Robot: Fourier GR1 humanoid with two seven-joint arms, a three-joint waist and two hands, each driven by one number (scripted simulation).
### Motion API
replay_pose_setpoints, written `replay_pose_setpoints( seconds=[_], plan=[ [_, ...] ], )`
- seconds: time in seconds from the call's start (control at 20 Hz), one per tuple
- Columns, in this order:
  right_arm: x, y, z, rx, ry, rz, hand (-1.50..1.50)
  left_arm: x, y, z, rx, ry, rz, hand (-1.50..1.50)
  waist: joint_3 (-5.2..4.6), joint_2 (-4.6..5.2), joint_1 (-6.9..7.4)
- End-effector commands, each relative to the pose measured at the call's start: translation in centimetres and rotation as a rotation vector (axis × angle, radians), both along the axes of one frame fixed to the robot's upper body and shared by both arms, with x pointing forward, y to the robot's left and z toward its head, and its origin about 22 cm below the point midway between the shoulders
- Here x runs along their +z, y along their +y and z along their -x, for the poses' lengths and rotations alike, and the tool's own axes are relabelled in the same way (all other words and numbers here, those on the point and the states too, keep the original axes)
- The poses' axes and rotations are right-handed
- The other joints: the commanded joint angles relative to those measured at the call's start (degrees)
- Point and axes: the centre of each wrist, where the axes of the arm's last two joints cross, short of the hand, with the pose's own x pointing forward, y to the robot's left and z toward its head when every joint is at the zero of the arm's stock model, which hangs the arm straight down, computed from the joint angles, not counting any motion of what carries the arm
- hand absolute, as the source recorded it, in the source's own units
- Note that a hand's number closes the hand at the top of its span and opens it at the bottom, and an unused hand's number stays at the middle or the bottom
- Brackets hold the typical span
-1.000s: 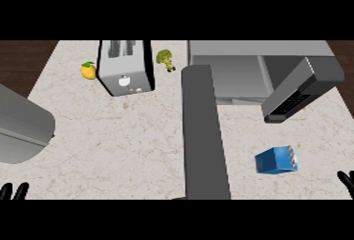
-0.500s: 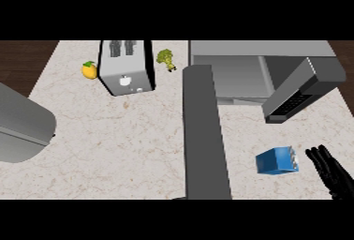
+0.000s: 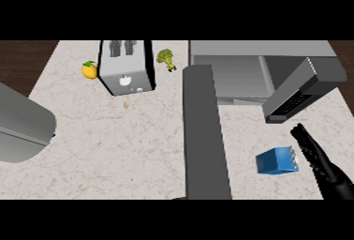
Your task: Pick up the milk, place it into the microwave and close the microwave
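Milk [image 3: 278, 161]: small blue carton on the table [image 3: 124, 140], front right, well below the microwave [image 3: 235, 77], whose door [image 3: 301, 91] stands open. Right hand [image 3: 319, 159] lies just beside the carton's right face, fingers straight, holding nothing; contact unclear. Left hand not seen. Carton judged light and boxy, with walls that may give a little and smooth faces that may slide. Best taken across two opposite sides at mid-height, kept upright.
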Motion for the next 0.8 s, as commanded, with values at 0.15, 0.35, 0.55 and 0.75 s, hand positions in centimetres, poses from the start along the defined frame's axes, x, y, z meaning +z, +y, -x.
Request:
replay_pose_setpoints(
  seconds=[0.15,0.35,0.55,0.75],
  plan=[
    [-2.9,-1.3,-2.4,-0.080,0.027,0.036,-1.50,-0.1,0.7,1.8,0.031,-0.024,-0.007,-1.50,0.01,-0.01,0.13],
    [-4.4,-4.5,-3.4,-0.085,0.027,0.048,-1.50,-0.7,1.1,1.3,0.014,0.007,-0.002,-1.50,0.02,0.07,-0.08],
    [-7.5,-3.2,-5.3,-0.024,0.065,0.052,-1.50,0.0,1.6,1.7,0.003,-0.013,0.006,-1.50,0.04,0.13,0.35],
    [-9.5,-2.9,-4.5,0.026,0.094,0.058,-1.50,1.0,1.6,2.1,0.001,-0.007,0.016,-1.50,0.03,0.09,0.17]
  ],
)
